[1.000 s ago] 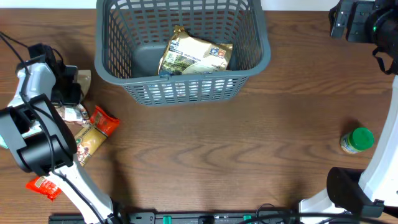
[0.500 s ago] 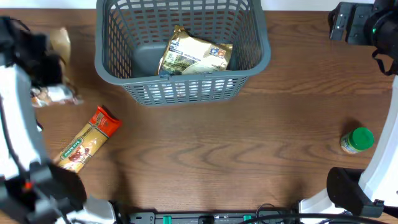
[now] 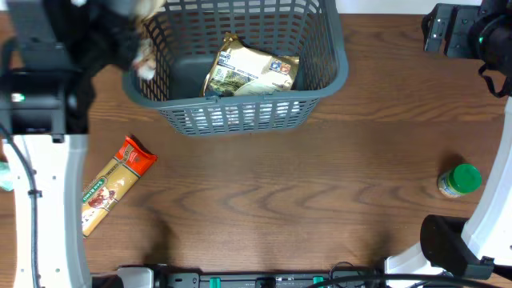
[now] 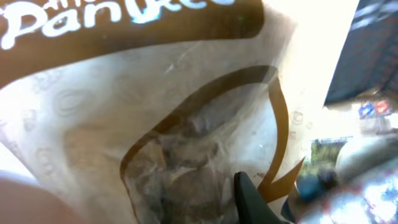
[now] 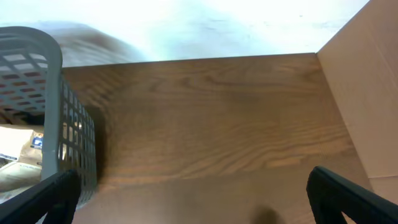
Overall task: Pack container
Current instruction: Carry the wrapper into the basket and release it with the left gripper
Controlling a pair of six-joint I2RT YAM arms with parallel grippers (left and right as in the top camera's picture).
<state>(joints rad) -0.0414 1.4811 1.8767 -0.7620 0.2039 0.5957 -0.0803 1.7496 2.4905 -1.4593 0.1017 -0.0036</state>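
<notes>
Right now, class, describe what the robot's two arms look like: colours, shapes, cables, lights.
Left arm: white link, black boxy housings, thin black cable, small green light. Right arm: white link, rounded black joint, black cable loop; black wedge-shaped fingers.

- Brown wooden table (image 3: 320,184), dark walnut tone, wavy grain running left to right, matte with a soft sheen.
- Thin pale strip (image 3: 380,6) beyond the table's far edge in the overhead view.
- Black rail (image 3: 264,280) with small green marks along the table's near edge.
- Right wrist view: same tabletop (image 5: 211,124), far edge straight.
- Behind that edge, a white washed-out surface (image 5: 217,25), overexposed, no detail.
- Plain tan board (image 5: 367,106) on the right, meeting the table at a slanted line.
- Light even, shadows faint.
</notes>
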